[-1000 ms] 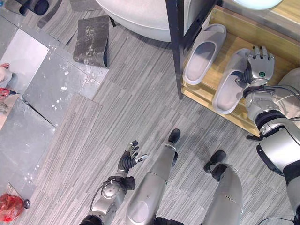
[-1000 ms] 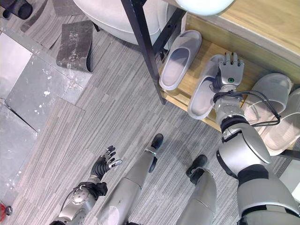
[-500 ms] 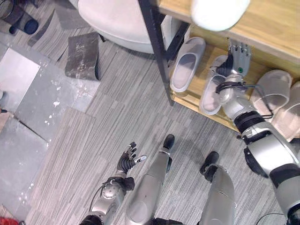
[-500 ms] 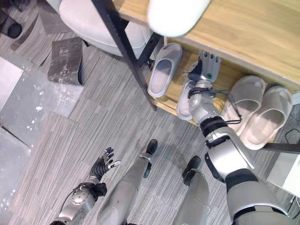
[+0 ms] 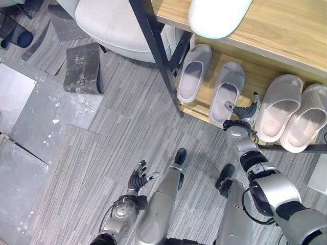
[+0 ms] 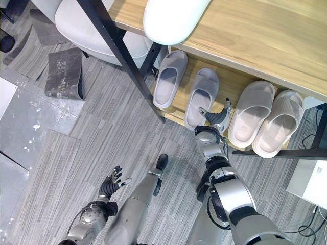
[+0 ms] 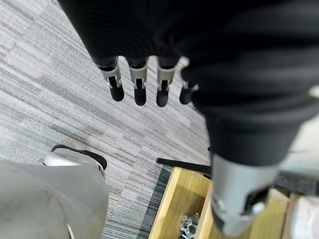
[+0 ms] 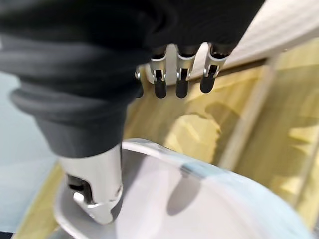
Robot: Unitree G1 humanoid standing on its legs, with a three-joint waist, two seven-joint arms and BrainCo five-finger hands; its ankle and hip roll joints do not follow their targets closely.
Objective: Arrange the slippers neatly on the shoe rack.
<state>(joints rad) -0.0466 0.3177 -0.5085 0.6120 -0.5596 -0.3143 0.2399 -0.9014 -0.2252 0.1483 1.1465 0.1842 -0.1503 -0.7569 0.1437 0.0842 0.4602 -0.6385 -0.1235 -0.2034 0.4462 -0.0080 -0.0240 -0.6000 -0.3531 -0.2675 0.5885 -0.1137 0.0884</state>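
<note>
Two grey slippers lie side by side on the lower wooden shelf of the shoe rack, toes pointing inward. A pair of beige slippers sits to their right. A white slipper rests on the top shelf. My right hand hovers at the shelf's front edge, between the second grey slipper and the beige pair. It is open, fingers straight above a pale slipper, holding nothing. My left hand hangs open low over the floor.
The rack's black post stands left of the grey slippers. A white rounded seat sits behind it. A dark mat piece and dark shoes lie on the floor at left, beside grey tiles.
The camera has shifted. My right hand has drawn back from the second grey slipper to the shelf's front edge. That slipper now lies further in, parallel to the first.
</note>
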